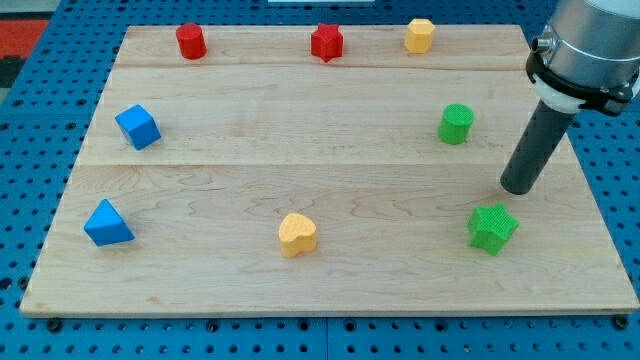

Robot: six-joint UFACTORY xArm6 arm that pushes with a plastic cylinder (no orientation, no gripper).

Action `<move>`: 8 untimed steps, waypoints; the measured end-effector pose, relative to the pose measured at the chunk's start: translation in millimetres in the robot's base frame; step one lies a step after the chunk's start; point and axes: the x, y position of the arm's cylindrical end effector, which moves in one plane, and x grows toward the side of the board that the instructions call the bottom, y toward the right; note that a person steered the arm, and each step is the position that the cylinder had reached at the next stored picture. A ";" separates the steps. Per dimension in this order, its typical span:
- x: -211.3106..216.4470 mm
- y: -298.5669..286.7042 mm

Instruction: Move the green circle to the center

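The green circle point(455, 123) stands on the wooden board point(320, 160) at the view's right, in the upper half. My tip point(518, 188) rests on the board to the right of and below the green circle, apart from it. The tip is just above and to the right of a green star point(492, 227), also apart from it. The dark rod rises from the tip toward the view's upper right.
Along the view's top edge stand a red cylinder point(191, 41), a red star point(326, 42) and a yellow hexagon point(419, 35). A blue cube point(138, 126) and a blue triangle point(107, 224) are at the left. A yellow heart point(297, 234) is at bottom centre.
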 end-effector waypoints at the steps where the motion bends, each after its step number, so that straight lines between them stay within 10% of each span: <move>1: -18.5 5.1; 4: -53.8 -29.3; 6: -78.5 46.5; 8: -100.8 -74.1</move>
